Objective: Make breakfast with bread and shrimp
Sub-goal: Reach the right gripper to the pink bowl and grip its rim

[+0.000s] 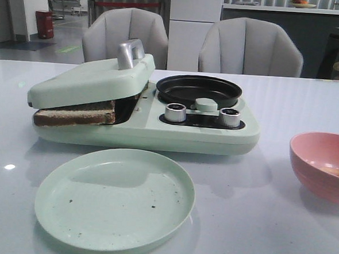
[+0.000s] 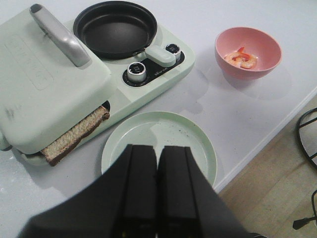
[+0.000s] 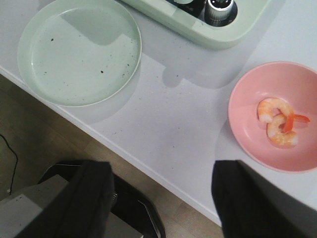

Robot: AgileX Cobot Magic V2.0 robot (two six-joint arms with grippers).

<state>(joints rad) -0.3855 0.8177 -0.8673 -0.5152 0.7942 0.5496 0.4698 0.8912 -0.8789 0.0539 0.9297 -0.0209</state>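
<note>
Bread (image 1: 75, 116) (image 2: 74, 137) with a dark crust is clamped under the lowered lid (image 1: 91, 82) of the pale green breakfast maker (image 1: 203, 135); only its edge shows. Two curled orange-pink shrimp (image 3: 278, 124) (image 2: 241, 58) lie in a pink bowl (image 1: 322, 165) (image 3: 247, 106) at the table's right. My left gripper (image 2: 157, 148) hangs nearly shut above the green plate (image 2: 198, 144). My right gripper (image 3: 161, 171) stands wide open over the table's front edge, near the bowl, holding nothing. Neither gripper shows in the front view.
An empty pale green plate (image 1: 114, 198) (image 3: 79, 52) with dark crumbs sits in front of the maker. A small black frying pan (image 1: 198, 89) (image 2: 115, 29) sits on the maker's right half, behind two silver knobs (image 1: 175, 112). Two grey chairs (image 1: 126, 35) stand behind the table.
</note>
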